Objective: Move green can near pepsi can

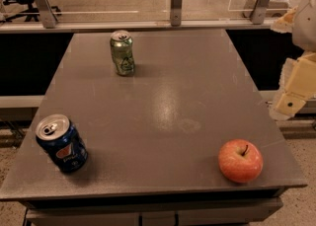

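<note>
The green can [122,52] stands upright at the far left-centre of the grey table [168,106]. The pepsi can [61,143] stands at the near left corner, dark blue with a round logo, upright. The two cans are far apart. My gripper [295,92], a cream-coloured piece on the arm, hangs at the right edge of the view, beyond the table's right side, far from both cans and holding nothing that shows.
A red apple [240,161] sits at the near right of the table. A metal rail with posts [176,3] runs along the table's far edge. The floor drops away on both sides of the table.
</note>
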Available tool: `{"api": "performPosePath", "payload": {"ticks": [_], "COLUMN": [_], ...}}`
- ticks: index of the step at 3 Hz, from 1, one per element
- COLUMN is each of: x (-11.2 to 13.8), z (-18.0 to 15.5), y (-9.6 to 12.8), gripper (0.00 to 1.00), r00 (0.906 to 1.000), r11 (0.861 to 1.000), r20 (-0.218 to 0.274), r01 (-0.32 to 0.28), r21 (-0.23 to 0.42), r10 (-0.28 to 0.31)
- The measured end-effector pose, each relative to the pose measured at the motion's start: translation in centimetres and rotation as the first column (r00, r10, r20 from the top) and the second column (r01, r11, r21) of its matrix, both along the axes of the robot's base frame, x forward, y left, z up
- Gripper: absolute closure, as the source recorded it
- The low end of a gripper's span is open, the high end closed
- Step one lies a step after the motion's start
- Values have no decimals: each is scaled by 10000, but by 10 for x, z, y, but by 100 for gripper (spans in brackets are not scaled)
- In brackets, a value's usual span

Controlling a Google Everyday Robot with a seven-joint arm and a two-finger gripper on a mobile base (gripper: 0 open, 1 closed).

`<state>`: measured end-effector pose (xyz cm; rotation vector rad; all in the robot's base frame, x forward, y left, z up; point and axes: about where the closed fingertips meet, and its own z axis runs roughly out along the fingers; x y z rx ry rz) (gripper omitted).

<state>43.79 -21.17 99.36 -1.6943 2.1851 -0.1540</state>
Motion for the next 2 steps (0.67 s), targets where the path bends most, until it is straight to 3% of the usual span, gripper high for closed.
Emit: {"api": "performPosePath", "payload": {"ticks": [1,2], "x": [1,38], "z": [1,3], "y": [1,35], "gripper": [0,0], "r00": [10000,9947], "r11": [10000,9945], "r20": [39,616], "r01": [-7,-857], "r21": [11,606], "r10": [7,820]}}
